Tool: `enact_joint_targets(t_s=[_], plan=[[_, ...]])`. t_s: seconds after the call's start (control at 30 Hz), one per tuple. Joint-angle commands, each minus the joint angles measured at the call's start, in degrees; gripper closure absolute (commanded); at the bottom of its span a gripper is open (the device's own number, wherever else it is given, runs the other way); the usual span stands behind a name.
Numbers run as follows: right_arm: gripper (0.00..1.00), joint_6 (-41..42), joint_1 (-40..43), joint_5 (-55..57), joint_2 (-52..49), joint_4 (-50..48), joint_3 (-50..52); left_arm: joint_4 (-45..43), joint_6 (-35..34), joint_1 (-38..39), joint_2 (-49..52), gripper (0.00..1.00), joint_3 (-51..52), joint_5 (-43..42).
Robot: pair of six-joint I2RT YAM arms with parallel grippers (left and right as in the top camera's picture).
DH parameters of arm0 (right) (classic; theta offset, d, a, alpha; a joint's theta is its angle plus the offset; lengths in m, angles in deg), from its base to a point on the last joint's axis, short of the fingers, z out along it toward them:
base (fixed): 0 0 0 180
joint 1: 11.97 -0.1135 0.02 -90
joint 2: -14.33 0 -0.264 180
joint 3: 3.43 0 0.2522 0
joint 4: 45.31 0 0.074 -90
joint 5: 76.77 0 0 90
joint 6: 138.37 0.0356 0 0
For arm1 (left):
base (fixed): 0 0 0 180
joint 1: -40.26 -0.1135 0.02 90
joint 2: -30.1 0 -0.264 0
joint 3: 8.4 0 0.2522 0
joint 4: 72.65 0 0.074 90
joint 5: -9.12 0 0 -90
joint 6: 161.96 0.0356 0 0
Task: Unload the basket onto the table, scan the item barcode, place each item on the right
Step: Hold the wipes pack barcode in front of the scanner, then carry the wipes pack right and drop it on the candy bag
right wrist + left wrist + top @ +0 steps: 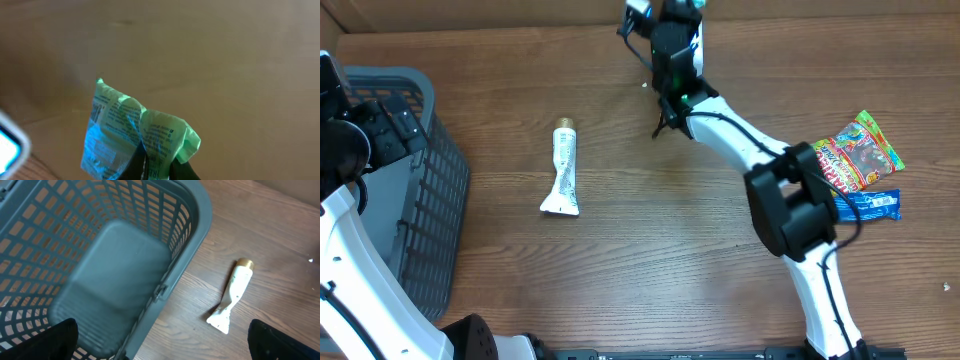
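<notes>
At the left, the left gripper (165,342) hangs over the grey plastic lattice basket (432,200), jaws wide apart. A white squeezed tube with a gold cap (564,170) lies on the wooden table (650,260). At the far centre, the right gripper (155,167) is clamped on a crinkled green plastic packet (140,132), held off the table. A colourful snack bag (858,150) lies at the right.

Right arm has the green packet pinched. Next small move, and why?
Likely carry the packet away from the white-edged device at left, to release it by the other packets. The right jaws are shut on the green packet, whose barcode sits on a creased, angled face.
</notes>
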Motion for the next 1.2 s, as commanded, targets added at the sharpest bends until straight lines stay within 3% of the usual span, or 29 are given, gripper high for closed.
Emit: enact_joint_targets(t_s=[0.0,0.13,0.23,0.4,0.53,0.6,0.67,0.77,0.97,1.17], plan=[[0.96,12.3,-0.3,5.3,12.3,9.0,-0.3,-0.1,-0.8,-0.2,0.1,0.0,-0.8,-0.3],[0.96,31.1,-0.6,-4.2,20.0,36.8,-0.3,-0.1,-0.8,-0.2,0.1,0.0,-0.8,-0.3],[0.96,46.5,-0.1,-17.6,26.0,54.1,-0.3,-0.1,-0.8,-0.2,0.1,0.0,-0.8,-0.3],[0.96,67.2,4.3,-41.3,34.1,71.5,-0.3,-0.1,-0.8,-0.2,0.1,0.0,-0.8,-0.3],[0.96,72.4,11.6,-59.6,37.9,81.8,-0.3,-0.1,-0.8,-0.2,0.1,0.01,-0.8,-0.3],[0.96,72.7,16.3,-64.2,38.4,86.8,-0.3,-0.1,-0.8,-0.2,0.1,0.0,-0.8,-0.3],[0.96,78.3,23.9,-65.2,38.2,93.2,-0.2,-0.1,-0.8,-0.2,0.1,0.0,-0.8,-0.3],[0.96,81.6,32.7,-65.2,37.4,94.9,2.6,-0.1,-0.8,-0.2,0.1,0.0,-0.8,-0.3],[0.96,84.9,45.5,-60.4,36.4,87.4,15.1,-0.1,-0.8,-0.2,0.1,0.0,-0.8,-0.3],[0.96,87.1,52.8,-58.3,35.2,81.3,26.1,-0.1,-0.8,-0.2,0.1,0.0,-0.8,-0.3]])
